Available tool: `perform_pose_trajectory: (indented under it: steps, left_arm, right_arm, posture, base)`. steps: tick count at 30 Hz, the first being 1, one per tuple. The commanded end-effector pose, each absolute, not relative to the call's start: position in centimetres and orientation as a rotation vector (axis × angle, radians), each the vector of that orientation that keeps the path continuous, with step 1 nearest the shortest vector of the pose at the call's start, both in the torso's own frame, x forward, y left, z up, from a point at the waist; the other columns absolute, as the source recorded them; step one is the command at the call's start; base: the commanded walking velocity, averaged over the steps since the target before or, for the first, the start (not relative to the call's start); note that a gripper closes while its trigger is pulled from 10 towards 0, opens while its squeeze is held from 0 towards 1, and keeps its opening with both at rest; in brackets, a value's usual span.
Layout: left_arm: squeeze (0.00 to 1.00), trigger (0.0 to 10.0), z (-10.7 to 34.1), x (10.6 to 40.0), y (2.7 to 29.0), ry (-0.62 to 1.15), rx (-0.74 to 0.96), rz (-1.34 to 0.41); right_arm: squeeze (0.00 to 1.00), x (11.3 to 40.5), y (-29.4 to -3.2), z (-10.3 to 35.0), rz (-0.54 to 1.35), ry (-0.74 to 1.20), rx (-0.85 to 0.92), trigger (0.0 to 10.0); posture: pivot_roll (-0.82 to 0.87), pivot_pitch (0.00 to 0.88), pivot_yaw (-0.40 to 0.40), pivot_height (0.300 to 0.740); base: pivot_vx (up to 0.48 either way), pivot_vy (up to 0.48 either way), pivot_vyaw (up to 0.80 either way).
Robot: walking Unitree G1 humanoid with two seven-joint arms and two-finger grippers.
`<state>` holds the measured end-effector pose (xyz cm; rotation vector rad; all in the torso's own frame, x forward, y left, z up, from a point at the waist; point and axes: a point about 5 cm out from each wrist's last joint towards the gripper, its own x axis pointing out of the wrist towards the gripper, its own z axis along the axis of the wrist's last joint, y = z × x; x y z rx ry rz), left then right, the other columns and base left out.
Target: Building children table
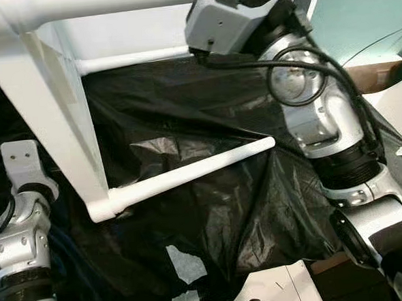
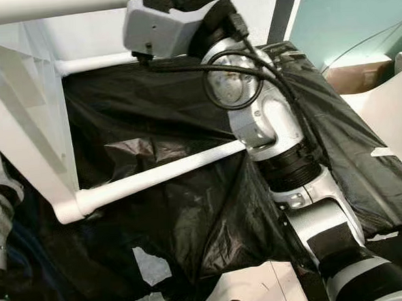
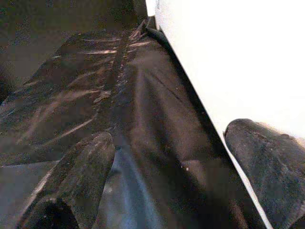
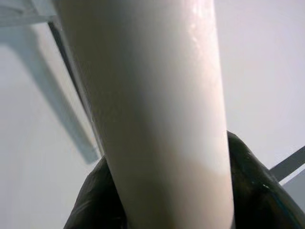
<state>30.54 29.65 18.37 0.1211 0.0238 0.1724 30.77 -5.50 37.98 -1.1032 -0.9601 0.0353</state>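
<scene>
white table frame (image 1: 182, 173), black plastic sheet (image 1: 205, 109)

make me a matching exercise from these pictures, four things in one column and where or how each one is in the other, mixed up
Things
1. right gripper
2. left gripper
3. black plastic sheet
4. lower white rod

Place or state
A. spread under the white frame
B. fingers on either side of a white tube
C. sticks out from the white frame panel, far end free
D. fingers apart, low beside a white panel, over the black sheet

Pairs: 1-B, 2-D, 3-A, 4-C
</scene>
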Motion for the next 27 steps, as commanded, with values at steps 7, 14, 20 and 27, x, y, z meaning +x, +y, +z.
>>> perform_pose_trajectory:
  steps: [7, 14, 20, 27]
  left_arm:
    - [0.0, 10.0, 17.8, 31.7, 28.3, 0.031, 0.107, 0.13]
    - [0.0, 10.0, 17.3, 32.1, 27.6, 0.032, 0.085, 0.123]
    - [0.0, 10.0, 16.8, 32.2, 27.4, 0.035, 0.073, 0.125]
    - [0.0, 10.0, 16.5, 32.5, 27.1, 0.033, 0.059, 0.12]
  right_arm:
    - [0.0, 32.2, -9.0, 40.1, 0.0, -0.717, -0.821, 0.0]
    - [0.0, 32.9, -12.7, 42.3, -0.12, -0.616, -0.672, 0.0]
    - [0.0, 32.5, -15.3, 43.8, -0.227, -0.591, -0.505, 0.0]
    - [0.0, 31.4, -18.1, 44.5, -0.397, -0.596, -0.346, 0.0]
  posture:
    - [0.0, 0.097, -0.007, 0.74]
    - [-0.03, 0.083, -0.01, 0.74]
    - [-0.05, 0.07, -0.013, 0.74]
    - [-0.07, 0.065, -0.009, 0.74]
  base:
    - [0.0, 0.0, 0.0]
    - [0.0, 0.0, 0.0]
    - [0.0, 0.0, 0.0]
    - [0.0, 0.0, 0.0]
